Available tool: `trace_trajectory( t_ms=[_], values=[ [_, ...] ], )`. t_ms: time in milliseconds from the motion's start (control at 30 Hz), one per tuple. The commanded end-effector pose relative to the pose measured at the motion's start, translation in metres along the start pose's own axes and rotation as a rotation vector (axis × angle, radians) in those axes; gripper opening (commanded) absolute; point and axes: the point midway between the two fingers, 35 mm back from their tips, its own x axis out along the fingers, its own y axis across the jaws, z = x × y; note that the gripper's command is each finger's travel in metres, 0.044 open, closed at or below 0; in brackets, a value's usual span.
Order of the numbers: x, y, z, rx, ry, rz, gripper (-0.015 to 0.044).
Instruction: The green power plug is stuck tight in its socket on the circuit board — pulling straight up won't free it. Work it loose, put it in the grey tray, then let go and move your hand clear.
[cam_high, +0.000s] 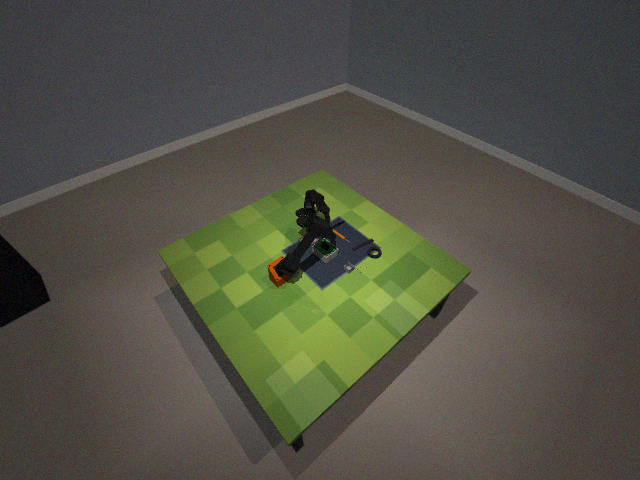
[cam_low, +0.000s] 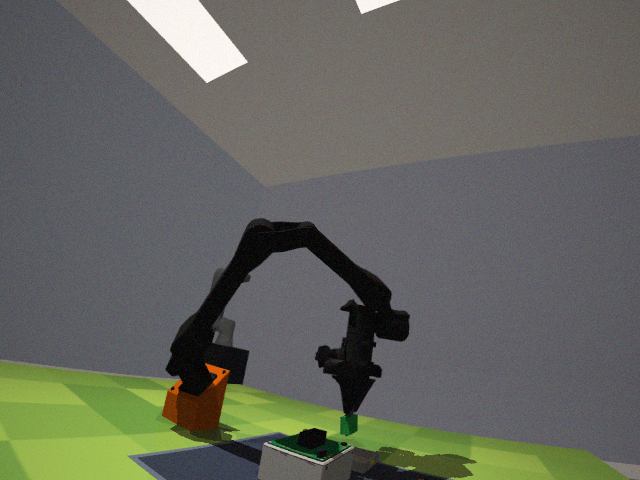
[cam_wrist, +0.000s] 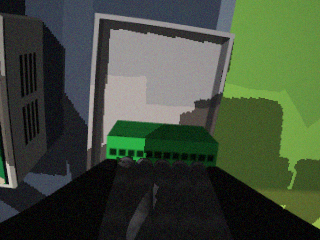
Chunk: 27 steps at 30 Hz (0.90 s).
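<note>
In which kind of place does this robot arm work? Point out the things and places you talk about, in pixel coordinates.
Probably a test room for robots, set up like a small electronics bench: a circuit board (cam_high: 321, 244) (cam_low: 281, 442) on a white box, a grey tray (cam_low: 365, 459) (cam_wrist: 93, 90), and an orange screwdriver (cam_high: 339, 234) on a dark mat (cam_high: 323, 276) (cam_low: 170, 462).

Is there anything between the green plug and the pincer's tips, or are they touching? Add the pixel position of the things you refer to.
Nothing lies between them: the pincer (cam_low: 350, 413) (cam_wrist: 162, 174) is closed directly on the green plug (cam_low: 348, 424) (cam_wrist: 162, 142), as the exterior and wrist views show.

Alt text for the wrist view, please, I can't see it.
The claw grips the green power plug, held over the near part of the grey tray as seen here. The tray sits on a dark blue mat; part of a vented grey box shows at the left edge.
</note>
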Motion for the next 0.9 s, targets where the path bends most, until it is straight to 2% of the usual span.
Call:
trace_trajectory(
  t_ms=[0, 867],
  values=[
    [0.008, 0.0, 0.0, -0.005, 0.002, 0.005, 0.0],
    [0.05, 0.002, 0.001, -0.004, 0.002, 0.007, 0.0]
  ],
)
